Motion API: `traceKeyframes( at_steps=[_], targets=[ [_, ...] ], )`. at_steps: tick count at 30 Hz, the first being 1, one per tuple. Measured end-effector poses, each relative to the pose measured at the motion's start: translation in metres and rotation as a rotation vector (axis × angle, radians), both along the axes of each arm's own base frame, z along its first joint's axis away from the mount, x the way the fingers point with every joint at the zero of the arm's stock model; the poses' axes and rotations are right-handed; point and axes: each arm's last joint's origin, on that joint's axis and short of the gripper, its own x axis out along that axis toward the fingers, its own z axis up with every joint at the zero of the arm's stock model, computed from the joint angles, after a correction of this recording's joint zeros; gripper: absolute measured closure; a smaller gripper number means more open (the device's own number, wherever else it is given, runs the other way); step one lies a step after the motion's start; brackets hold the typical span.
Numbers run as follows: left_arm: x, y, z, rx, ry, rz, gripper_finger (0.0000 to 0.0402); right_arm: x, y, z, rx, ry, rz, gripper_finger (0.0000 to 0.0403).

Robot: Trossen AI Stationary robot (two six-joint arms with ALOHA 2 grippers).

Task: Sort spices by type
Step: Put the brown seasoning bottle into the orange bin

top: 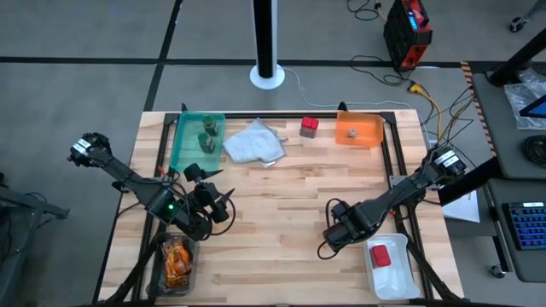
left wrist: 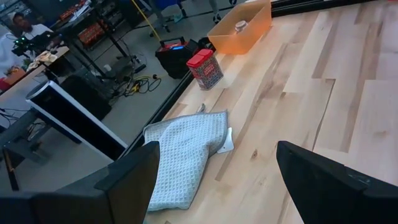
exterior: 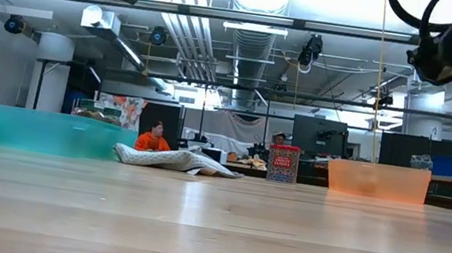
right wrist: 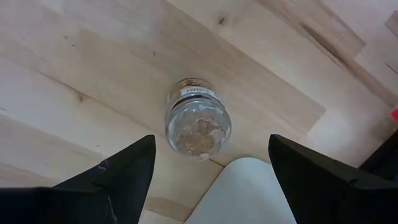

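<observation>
A small round clear jar of brownish spice (right wrist: 198, 121) stands on the bare wood. My right gripper (right wrist: 211, 142) hangs over it, open, one finger on each side and neither touching. In the high view that gripper (top: 337, 232) hides the jar. My left gripper (top: 215, 203) is open and holds nothing, above the table near its left edge. A red boxy container (top: 309, 127) stands on the table near the far edge. Green-capped jars (top: 207, 134) stand in the teal tray (top: 183, 145). A second red container (top: 380, 255) lies in the white tray (top: 394, 281).
A pale grey cloth (top: 253, 142) lies beside the teal tray. The orange tray (top: 368, 136) at the far right holds a tiny grey jar (top: 351, 133). A dark tray (top: 159, 271) at the near left holds orange packets (top: 177, 258). The white tray's corner (right wrist: 242, 186) is close to the jar.
</observation>
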Motion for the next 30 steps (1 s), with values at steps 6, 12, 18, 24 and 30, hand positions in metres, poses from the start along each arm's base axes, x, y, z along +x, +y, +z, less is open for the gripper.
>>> traceKeyframes(
  at_steps=[6,12,18,24,30],
  targets=[
    [0.0,0.0,0.0,0.0,0.0,0.0,0.0096,-0.001,-0.001,-0.008,0.007,-0.012,0.003,0.0076],
    [0.0,0.0,0.0,0.003,-0.002,0.002,0.0096,0.002,0.001,-0.023,0.051,-0.096,0.004,0.0067],
    [0.0,0.0,0.0,-0.005,-0.009,0.006,0.0096,-0.002,-0.001,-0.032,0.037,-0.085,-0.015,0.0096],
    [0.0,0.0,0.0,-0.002,-0.012,0.008,0.0096,-0.002,-0.001,-0.033,0.037,-0.086,-0.028,0.0181],
    [0.0,0.0,0.0,-0.009,-0.019,0.011,0.0096,-0.002,-0.001,-0.032,0.04,-0.087,-0.041,0.0238]
  ],
)
